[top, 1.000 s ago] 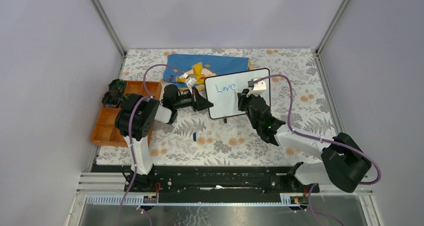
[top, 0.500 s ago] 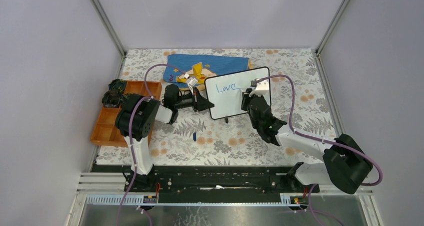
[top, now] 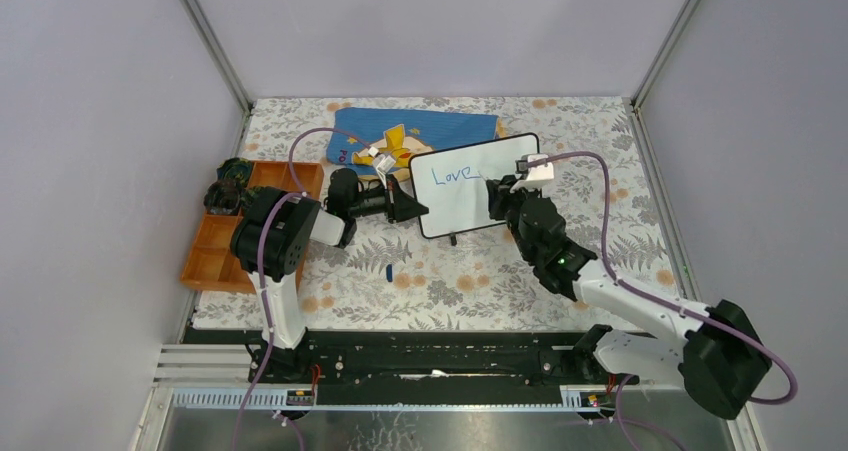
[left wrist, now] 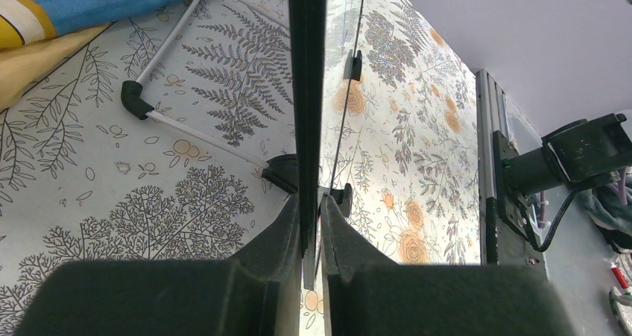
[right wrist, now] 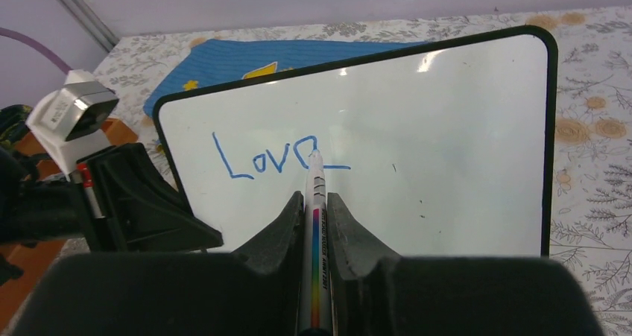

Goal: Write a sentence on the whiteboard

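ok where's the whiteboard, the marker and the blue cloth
whiteboard (right wrist: 447,142): right wrist view, bare white face right of the writing
marker (right wrist: 315,224): right wrist view, striped barrel below the tip
blue cloth (top: 450,126): top external view, plain blue part behind the board

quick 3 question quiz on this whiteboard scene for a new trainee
1. True or false: the left claw is clamped on the edge of the whiteboard.
2. What does the right claw hold? A. an eraser B. a marker C. a cloth
3. Fill in: the blue writing on the board reads "____".
Key: 1. true; 2. B; 3. Love
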Robot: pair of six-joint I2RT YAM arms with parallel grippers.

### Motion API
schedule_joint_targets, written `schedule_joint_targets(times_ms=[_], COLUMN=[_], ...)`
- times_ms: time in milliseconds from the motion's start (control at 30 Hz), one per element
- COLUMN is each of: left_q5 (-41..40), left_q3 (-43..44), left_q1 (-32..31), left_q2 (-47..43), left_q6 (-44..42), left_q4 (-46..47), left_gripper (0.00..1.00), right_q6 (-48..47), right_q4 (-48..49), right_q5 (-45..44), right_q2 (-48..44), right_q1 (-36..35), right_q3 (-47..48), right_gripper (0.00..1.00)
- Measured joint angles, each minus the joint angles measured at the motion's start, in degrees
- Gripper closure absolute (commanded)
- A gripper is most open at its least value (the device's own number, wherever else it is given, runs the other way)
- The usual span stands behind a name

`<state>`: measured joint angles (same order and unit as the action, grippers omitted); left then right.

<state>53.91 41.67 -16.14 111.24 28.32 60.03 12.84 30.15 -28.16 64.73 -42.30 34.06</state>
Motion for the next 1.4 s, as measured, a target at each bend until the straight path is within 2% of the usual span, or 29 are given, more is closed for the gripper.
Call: schedule_joint_targets(times_ms=[333,533,767,933,1133,1400], left_q5=[0.00,0.00,0.00,0.00,0.00,0.00], left_q3=[0.00,0.00,0.00,0.00,0.00,0.00], left_q1=[-0.02,-0.02,-0.02,-0.02,-0.02,-0.02], left_q2=[0.00,0.00,0.00,0.00,0.00,0.00], left_q6=[-0.07,-0.20,-0.22,-0.22,-0.22,-0.24], left_q4=[-0.09,-0.11,-0.13,-0.13,-0.13,-0.15], left_gripper=[1.00,1.00,1.00,1.00,1.00,1.00], right_q6=[-0.61,0.07,1.42,4.02,8.02,7.34], right_q4=[-6.29,-8.57,-8.94,-9.18,-9.14,-7.58], right_q5=[5.42,6.10,4.92,5.03,8.70,12.20], right_q2=[-10.54,-12.92,-12.15,-8.26,-4.52,-3.54], right_q1=[0.04,0.04,0.07,1.84,8.00,8.35], right_q3=[-0.24,-2.12,-3.37,-1.25,0.61,0.63], right_gripper=[1.00,1.00,1.00,1.00,1.00,1.00])
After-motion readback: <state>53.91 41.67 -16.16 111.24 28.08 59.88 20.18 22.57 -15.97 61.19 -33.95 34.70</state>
